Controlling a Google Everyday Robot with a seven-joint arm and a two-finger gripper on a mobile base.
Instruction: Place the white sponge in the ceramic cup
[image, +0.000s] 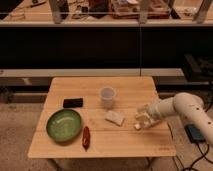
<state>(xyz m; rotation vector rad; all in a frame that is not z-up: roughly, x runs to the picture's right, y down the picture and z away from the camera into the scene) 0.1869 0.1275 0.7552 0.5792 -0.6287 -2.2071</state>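
Observation:
The white sponge (114, 118) lies flat on the wooden table (120, 142), just in front of the ceramic cup (107, 96), which stands upright near the table's middle. My gripper (140, 120) is at the end of the white arm that reaches in from the right. It hovers low over the table to the right of the sponge, a short gap away from it. A small white bottle-like thing with a yellowish end (137, 127) shows at the gripper.
A wide green bowl (64, 124) sits at the front left. A red-brown object (85, 136) lies next to it near the front edge. A flat black object (73, 102) lies at the left, behind the bowl. Dark shelving stands behind the table.

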